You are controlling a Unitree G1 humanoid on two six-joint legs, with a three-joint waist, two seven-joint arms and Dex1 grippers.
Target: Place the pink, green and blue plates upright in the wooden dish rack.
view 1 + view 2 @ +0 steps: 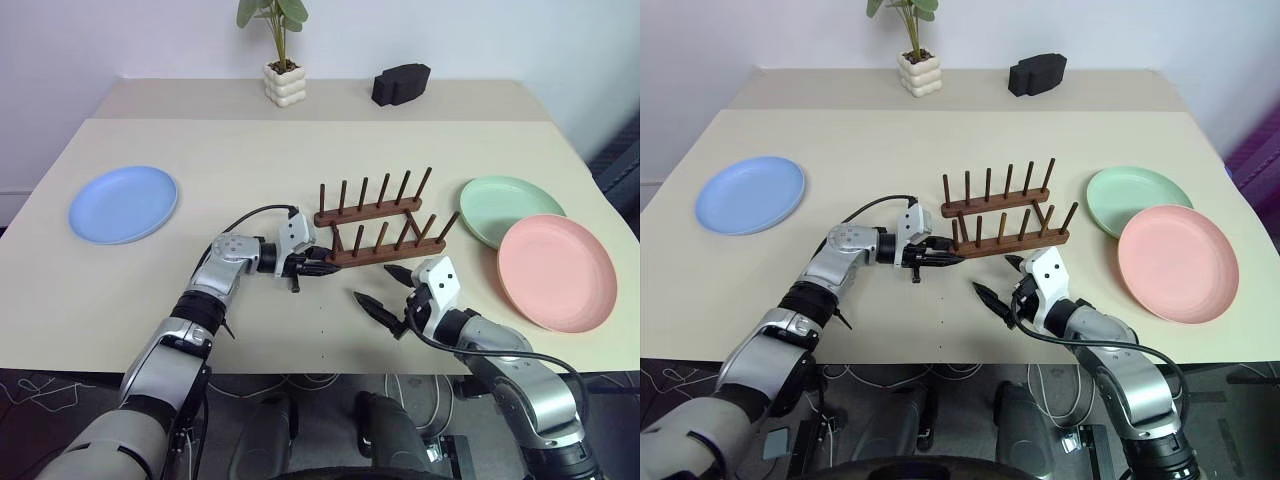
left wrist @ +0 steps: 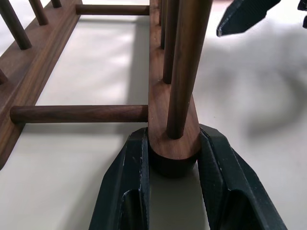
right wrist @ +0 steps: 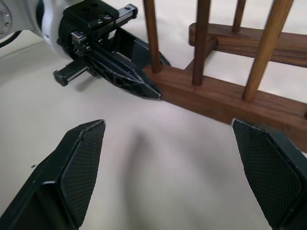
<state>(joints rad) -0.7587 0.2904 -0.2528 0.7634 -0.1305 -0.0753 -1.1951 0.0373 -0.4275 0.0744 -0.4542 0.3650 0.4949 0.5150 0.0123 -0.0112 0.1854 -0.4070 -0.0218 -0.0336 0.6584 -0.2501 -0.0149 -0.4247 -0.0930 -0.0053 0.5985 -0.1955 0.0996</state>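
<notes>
Dark reddish-brown wooden dish rack [image 1: 380,226] at mid-table, no plates in it — near rail's end clasped between the black fingers of the left gripper [image 2: 172,165]. Right gripper [image 1: 388,287] just in front of the rack, jaws spread wide, holding nothing. Round blue plate [image 1: 123,204] flat at far left; round green plate [image 1: 508,208] and round pink plate [image 1: 556,270] flat at right — green one's near edge under the pink.

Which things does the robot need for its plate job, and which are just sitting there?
Needed: wooden dish rack, pink plate, green plate, blue plate.
Just sitting: potted plant, black object at the table's far edge.
</notes>
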